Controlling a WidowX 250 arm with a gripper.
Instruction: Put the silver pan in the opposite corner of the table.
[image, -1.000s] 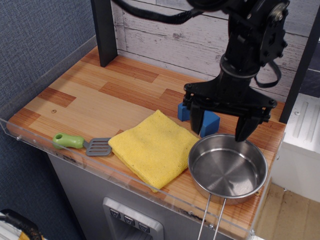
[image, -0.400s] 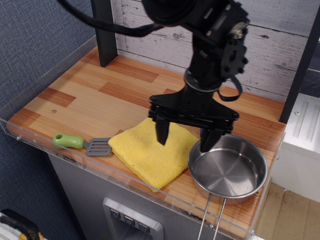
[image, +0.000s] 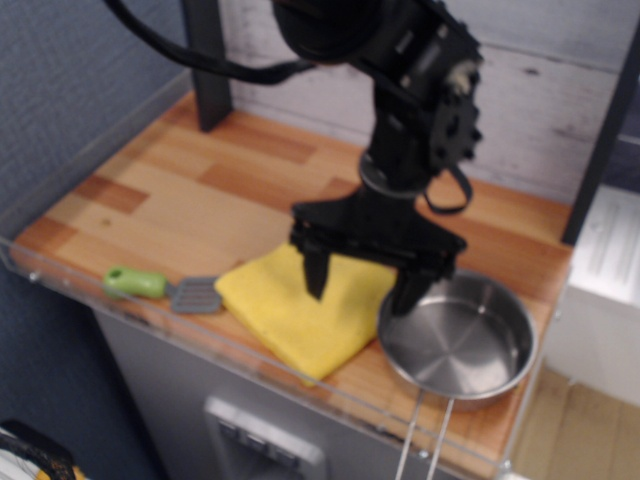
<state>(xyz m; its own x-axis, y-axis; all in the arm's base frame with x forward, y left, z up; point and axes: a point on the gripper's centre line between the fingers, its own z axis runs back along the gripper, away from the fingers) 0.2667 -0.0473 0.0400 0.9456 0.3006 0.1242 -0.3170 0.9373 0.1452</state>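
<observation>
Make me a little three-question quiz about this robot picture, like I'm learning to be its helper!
1. True or false: the claw is holding the silver pan up in the air.
2. Which thing lies right beside the pan on its left? A) a red cup B) the yellow cloth C) a banana
3. Fill in: the spatula has a ____ handle.

Key:
1. False. The pan sits on the table at the near right corner, and the claw is open, one finger over the cloth and one at the pan's rim.
2. B
3. green
</observation>
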